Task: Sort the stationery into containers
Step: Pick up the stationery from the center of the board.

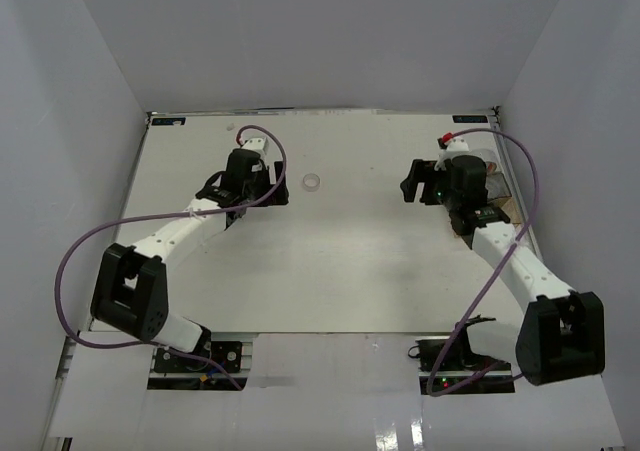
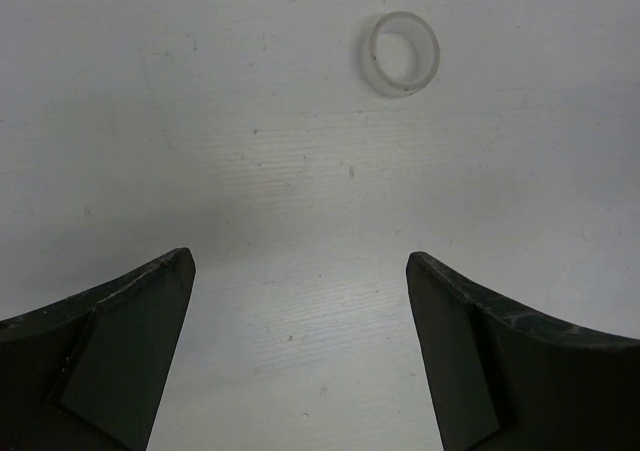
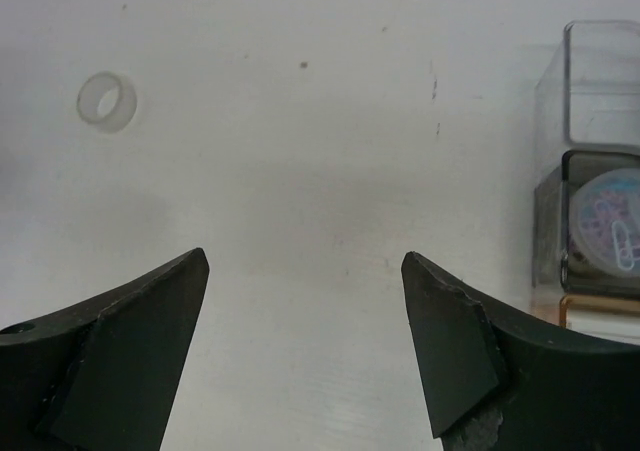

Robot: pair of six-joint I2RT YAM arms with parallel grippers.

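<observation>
On my top view the small clear plastic ring [image 1: 311, 182] lies flat on the white table [image 1: 350, 271], between the two arms and closer to the left one. My left gripper [image 2: 300, 266] is spread wide with nothing between its dark fingers, and the ring sits ahead of it, slightly right, untouched. My right gripper [image 3: 305, 261] is likewise parted and empty, and its camera shows the ring far off at upper left. At that view's right edge stands the clear grey-tinted plastic organiser [image 3: 600, 61], with a small round tub [image 3: 608, 229] bearing a paper-clip label in one compartment.
</observation>
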